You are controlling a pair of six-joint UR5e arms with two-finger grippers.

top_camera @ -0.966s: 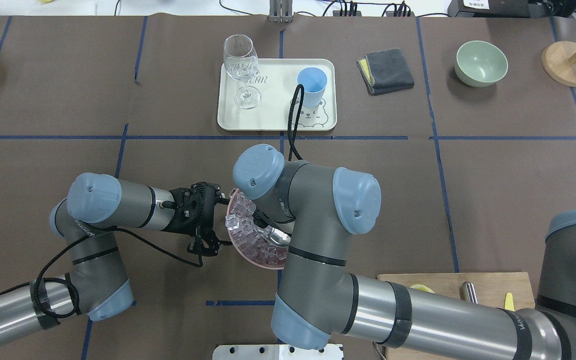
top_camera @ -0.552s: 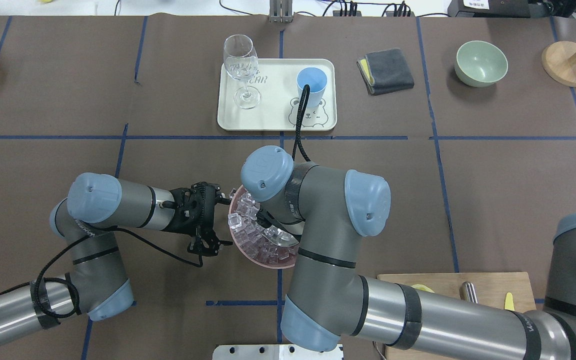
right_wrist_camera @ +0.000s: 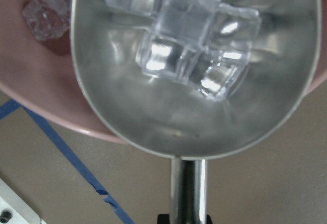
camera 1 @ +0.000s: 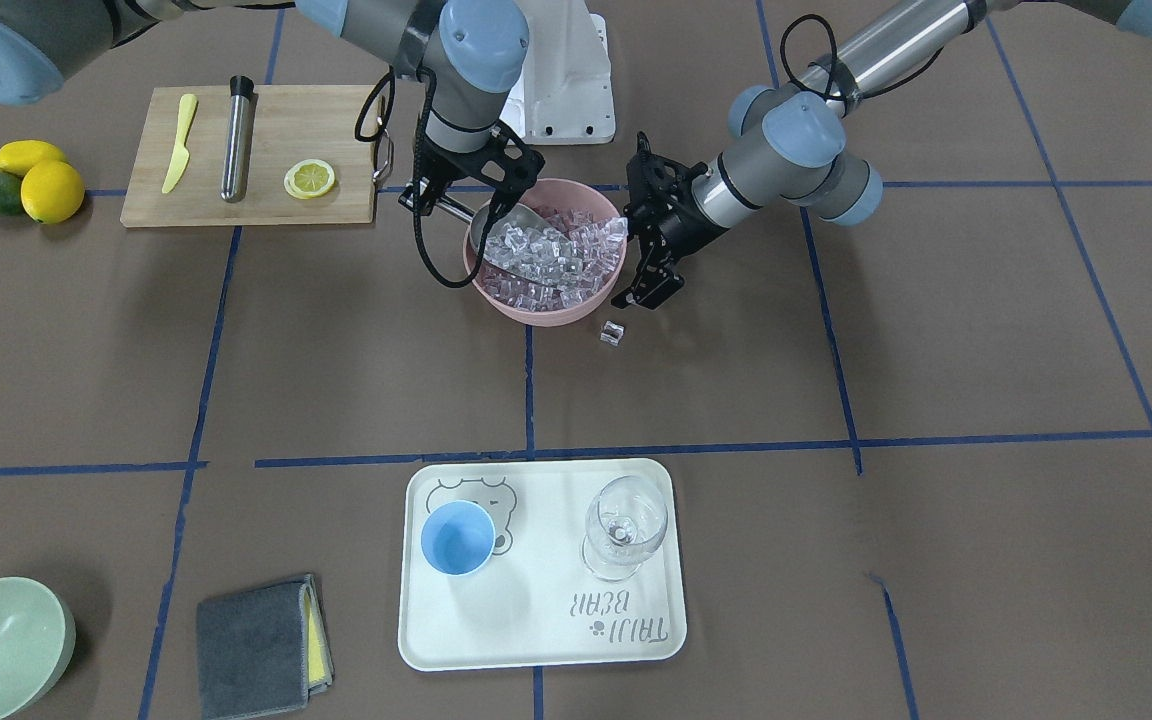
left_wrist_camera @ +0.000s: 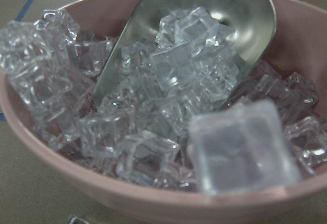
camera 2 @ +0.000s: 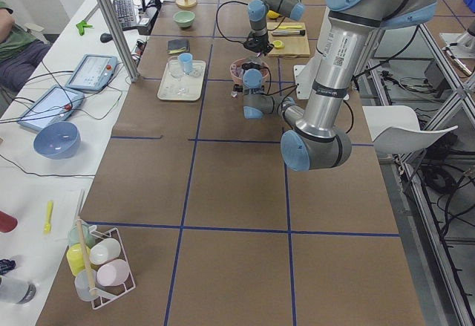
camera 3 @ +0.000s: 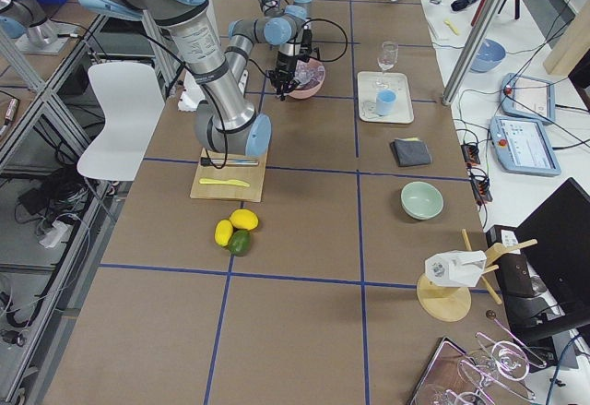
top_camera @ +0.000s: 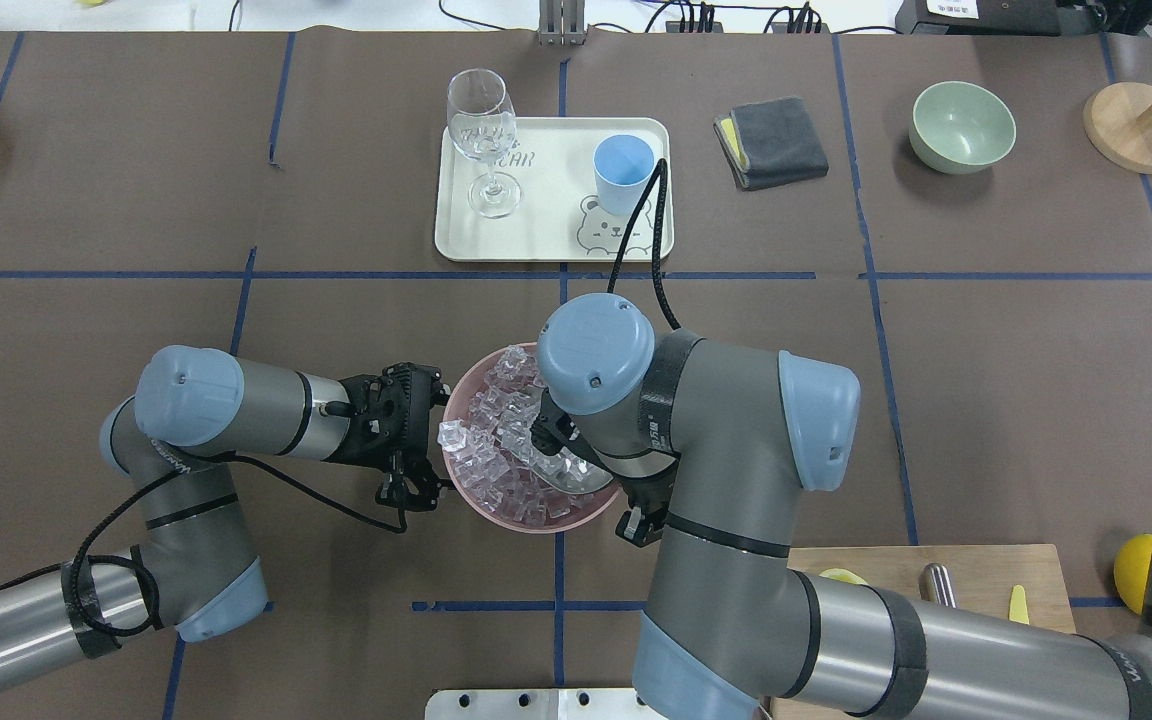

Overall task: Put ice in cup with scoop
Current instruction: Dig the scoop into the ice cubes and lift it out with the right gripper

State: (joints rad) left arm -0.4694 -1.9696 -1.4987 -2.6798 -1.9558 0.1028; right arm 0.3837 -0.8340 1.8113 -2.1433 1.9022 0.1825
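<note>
A pink bowl heaped with ice stands mid-table. My right gripper is shut on the thin handle of the steel scoop. The scoop's trough lies in the bowl with several cubes in it. My left gripper is open beside the bowl's left rim, holding nothing. One loose cube lies on the table by the bowl. The light-blue cup stands upright on a cream tray farther out.
A stemmed glass shares the tray. A grey cloth, a green bowl and a wooden stand sit to the far right. A cutting board carries a steel cylinder, a knife and a lemon slice.
My right arm has swung to the right, uncovering more of the bowl, and the scoop has moved through the ice. The left arm has stayed put.
</note>
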